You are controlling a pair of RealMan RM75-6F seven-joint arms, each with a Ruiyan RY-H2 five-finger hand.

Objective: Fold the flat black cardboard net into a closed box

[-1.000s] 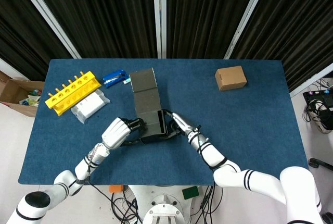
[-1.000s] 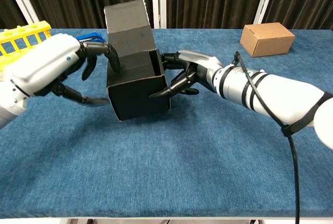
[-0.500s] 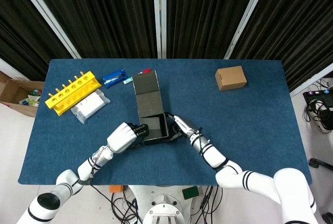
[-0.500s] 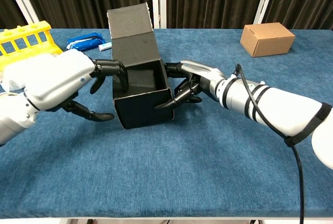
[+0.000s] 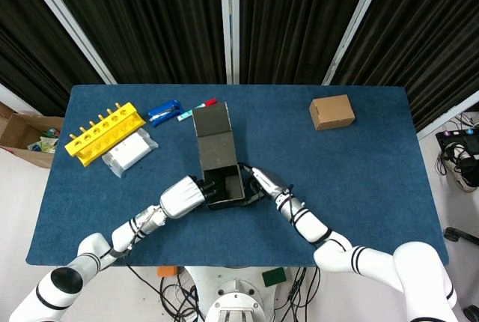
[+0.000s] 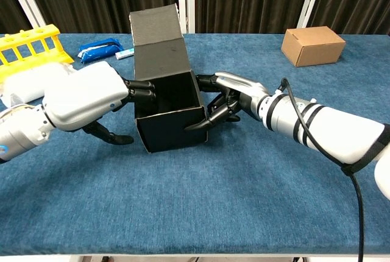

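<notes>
The black cardboard box (image 5: pixel 223 184) (image 6: pixel 172 134) stands near the table's front middle with its mouth facing up. Its long lid flap (image 5: pixel 212 124) (image 6: pixel 159 36) rises from the back wall, unfolded. My left hand (image 5: pixel 182 197) (image 6: pixel 85 100) is at the box's left wall, fingers (image 6: pixel 141 89) hooked over the rim and thumb low by the table. My right hand (image 5: pixel 266 185) (image 6: pixel 236 95) grips the right wall, its fingertips (image 6: pixel 198 125) curled round the front right corner. The box's inside looks empty.
A brown box (image 5: pixel 331 111) (image 6: pixel 313 45) sits at the back right. At the back left are a yellow rack (image 5: pixel 103 132) (image 6: pixel 27 42), a white packet (image 5: pixel 129 151), a blue item (image 5: pixel 164 111) (image 6: pixel 100 49) and a red-capped pen (image 5: pixel 202 105).
The box has tipped from leaning on its side to mouth-up and shifted slightly right. My left hand moved down at the left wall. My right hand stayed on the right wall.
</notes>
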